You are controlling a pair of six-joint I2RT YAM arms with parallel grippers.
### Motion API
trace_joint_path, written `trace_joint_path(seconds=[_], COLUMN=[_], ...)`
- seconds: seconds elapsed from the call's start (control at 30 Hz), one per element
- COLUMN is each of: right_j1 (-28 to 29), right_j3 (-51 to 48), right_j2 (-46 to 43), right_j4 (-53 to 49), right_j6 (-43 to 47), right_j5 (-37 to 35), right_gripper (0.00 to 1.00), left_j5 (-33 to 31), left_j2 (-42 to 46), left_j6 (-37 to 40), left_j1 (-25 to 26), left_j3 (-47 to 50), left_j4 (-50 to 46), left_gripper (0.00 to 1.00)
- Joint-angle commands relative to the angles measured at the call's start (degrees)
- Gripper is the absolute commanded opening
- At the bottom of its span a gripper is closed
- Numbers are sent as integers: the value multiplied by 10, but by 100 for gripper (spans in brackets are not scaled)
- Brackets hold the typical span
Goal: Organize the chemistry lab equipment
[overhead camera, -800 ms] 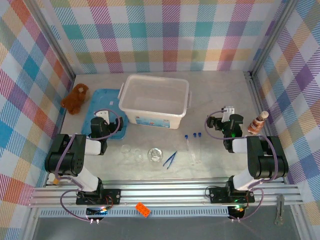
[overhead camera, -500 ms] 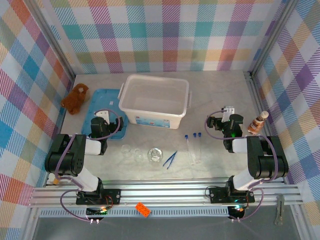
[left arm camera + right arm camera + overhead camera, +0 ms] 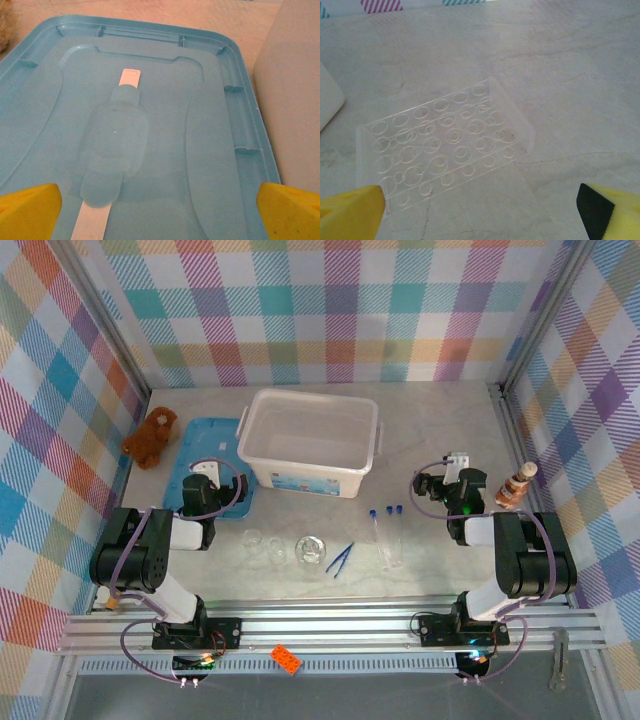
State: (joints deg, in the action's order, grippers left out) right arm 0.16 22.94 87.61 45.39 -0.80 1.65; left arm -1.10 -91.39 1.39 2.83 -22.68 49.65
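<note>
Nothing is sorted yet: petri dishes (image 3: 310,548), test tubes (image 3: 386,537) and tweezers (image 3: 340,558) lie on the surface (image 3: 430,425); left claw (image 3: 210,478) and right claw (image 3: 455,472) are spread, empty.

Three clear round petri dishes (image 3: 275,548) are laid flat in a row on the worktop (image 3: 440,575), with the largest at the 3 o'clock end. Slim blue tweezers (image 3: 340,558) are set just beside it at 3 o'clock, slanted from 7 to 1 o'clock. Thin clear test tubes (image 3: 386,538) are laid flat at 2 o'clock of the tweezers, with their blue caps toward 12 o'clock. A clear perforated rack (image 3: 445,140) is seen lying flat.
</note>
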Motion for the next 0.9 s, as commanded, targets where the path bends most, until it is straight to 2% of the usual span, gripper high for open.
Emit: trace_joint_path(seconds=[0.0,0.37,0.43,0.53,0.67,0.73,0.87], right_j1=[-4,-4,-4,-4,-2,2,13], right_j3=[12,12,12,11,24,30,47], right_j2=[2,2,2,2,-18,-36,-70], right_j4=[6,6,7,7,-30,-55,-125], right_j6=[2,2,3,2,-5,-7,-15], right_j5=[15,14,14,13,-14,-31,-82], right_gripper=[99,99,99,99,99,99,99], left_j5=[0,-4,-38,-130,-153,-223,-257], left_j2=[4,5,7,33,51,98,180], left_j6=[10,8,-3,-33,-25,-33,-33], left_j1=[0,-1,0,3,15,30,42], left_j3=[-8,-6,4,35,54,48,39], left_j4=[8,11,29,59,84,27,-39], left_gripper=[100,100,100,100,100,100,100])
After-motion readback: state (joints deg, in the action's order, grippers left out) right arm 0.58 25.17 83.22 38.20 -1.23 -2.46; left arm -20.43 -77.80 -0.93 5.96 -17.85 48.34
